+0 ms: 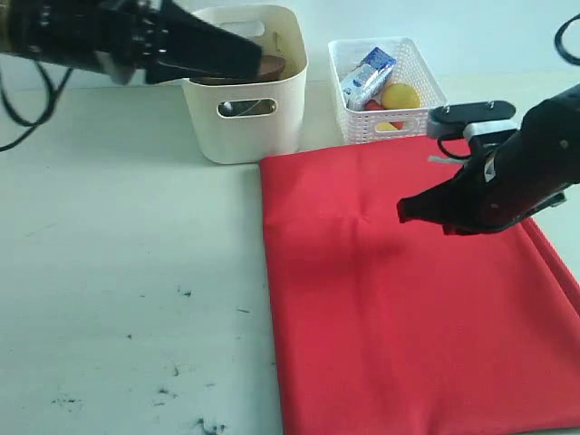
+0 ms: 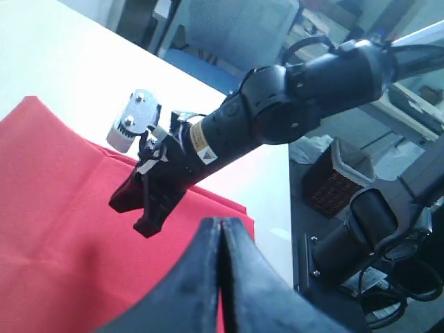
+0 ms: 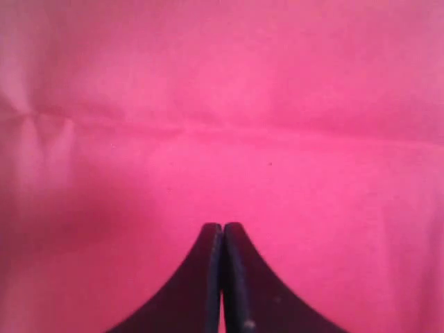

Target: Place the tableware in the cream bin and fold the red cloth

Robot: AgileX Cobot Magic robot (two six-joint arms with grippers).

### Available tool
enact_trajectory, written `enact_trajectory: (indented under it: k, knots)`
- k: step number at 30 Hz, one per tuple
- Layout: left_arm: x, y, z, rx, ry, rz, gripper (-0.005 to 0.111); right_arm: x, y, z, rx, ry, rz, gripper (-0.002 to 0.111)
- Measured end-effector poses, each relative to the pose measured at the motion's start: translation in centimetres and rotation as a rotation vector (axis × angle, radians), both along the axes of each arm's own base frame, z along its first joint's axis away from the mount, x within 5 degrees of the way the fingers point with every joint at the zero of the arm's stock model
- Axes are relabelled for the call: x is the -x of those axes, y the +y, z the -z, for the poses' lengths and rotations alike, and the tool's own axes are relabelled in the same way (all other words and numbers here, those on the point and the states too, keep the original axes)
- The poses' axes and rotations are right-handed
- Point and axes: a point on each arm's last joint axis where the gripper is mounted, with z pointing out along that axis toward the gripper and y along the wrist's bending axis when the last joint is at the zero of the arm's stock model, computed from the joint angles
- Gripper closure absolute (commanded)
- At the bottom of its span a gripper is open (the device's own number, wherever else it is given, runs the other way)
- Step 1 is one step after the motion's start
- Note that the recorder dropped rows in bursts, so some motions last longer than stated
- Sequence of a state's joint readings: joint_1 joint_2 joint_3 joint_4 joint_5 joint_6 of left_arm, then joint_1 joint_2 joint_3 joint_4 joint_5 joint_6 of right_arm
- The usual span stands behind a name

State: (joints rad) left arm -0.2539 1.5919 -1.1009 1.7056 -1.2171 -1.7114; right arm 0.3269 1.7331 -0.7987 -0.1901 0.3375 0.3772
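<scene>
Hovering shut and empty over the red cloth [image 1: 381, 317], the right gripper [image 3: 223, 232] should pinch one edge squarely; left gripper [image 2: 220, 229], likewise shut, above the cream bin [image 1: 245, 138].

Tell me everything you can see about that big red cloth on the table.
The red cloth is plain bright fabric, spread flat on the pale table and running out of the exterior view at the near and right sides. Layered edges along its right side suggest it is doubled over, and a faint crease crosses it. Its far edge lies beside the cream bin and white basket. The right arm's shut fingers hang over it; contact is unclear.
</scene>
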Motion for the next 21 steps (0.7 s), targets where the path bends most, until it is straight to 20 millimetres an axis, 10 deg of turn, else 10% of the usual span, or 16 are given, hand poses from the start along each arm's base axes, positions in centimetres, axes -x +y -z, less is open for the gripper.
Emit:
enact_trajectory:
  k: [10, 21]
  knots:
    - [4.8, 5.9, 1.1, -0.011, 0.016, -0.176, 0.106, -0.1, -1.6, 3.4, 0.037, 0.097, 0.077, 0.108]
    - [5.2, 8.1, 1.5, -0.018, 0.012, -0.267, 0.106, 2.0, -11.5, 3.1, 0.253, 0.084, 0.360, 0.108]
